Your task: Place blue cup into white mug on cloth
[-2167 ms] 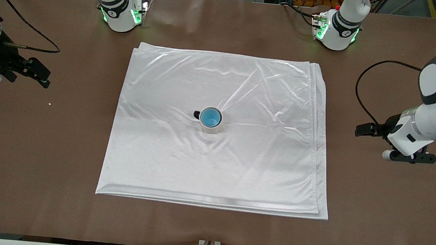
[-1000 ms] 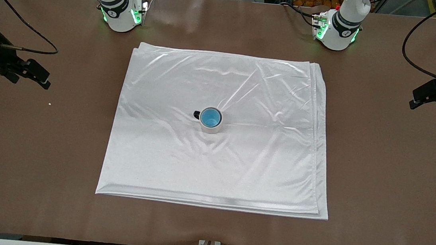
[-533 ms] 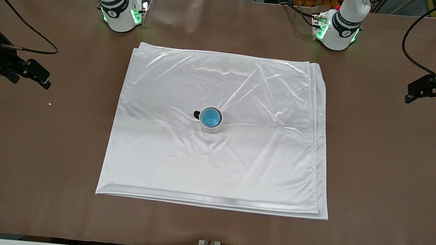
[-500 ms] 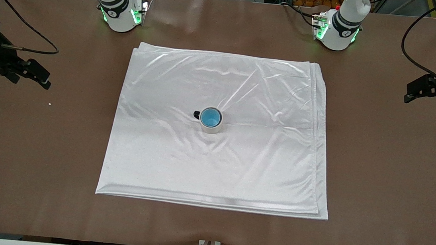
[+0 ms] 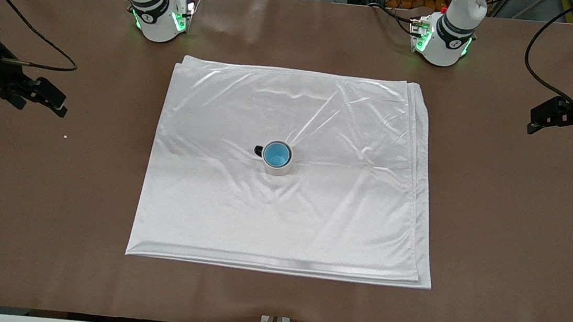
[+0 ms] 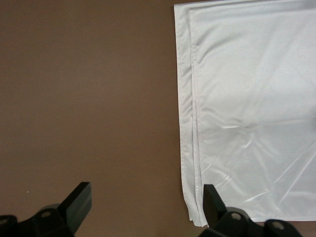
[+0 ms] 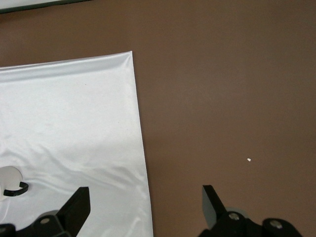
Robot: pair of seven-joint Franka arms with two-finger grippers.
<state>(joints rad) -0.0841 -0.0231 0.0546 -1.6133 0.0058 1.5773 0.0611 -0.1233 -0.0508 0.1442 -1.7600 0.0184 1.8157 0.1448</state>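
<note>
The blue cup (image 5: 277, 154) sits upright inside the white mug (image 5: 278, 169), whose black handle points toward the right arm's end. The mug stands near the middle of the cloth (image 5: 312, 221). My left gripper (image 5: 536, 122) hangs open and empty over bare table past the cloth's edge at the left arm's end. In the left wrist view, that gripper (image 6: 144, 197) is over bare table beside the edge of the cloth (image 6: 247, 98). My right gripper (image 5: 58, 102) waits open and empty over bare table at the right arm's end. The right wrist view shows that gripper (image 7: 144, 200), the cloth (image 7: 69, 123) and the mug (image 7: 9, 177).
The brown table (image 5: 50, 212) surrounds the cloth on all sides. A tiny white crumb (image 5: 65, 136) lies on it near my right gripper, the same crumb (image 7: 249, 159) in the right wrist view. The two arm bases (image 5: 161, 17) (image 5: 443, 39) stand farthest from the front camera.
My left arm drew away from beside the cloth toward its end of the table, then crept slightly back toward the cloth. The right arm, cup and mug have not moved.
</note>
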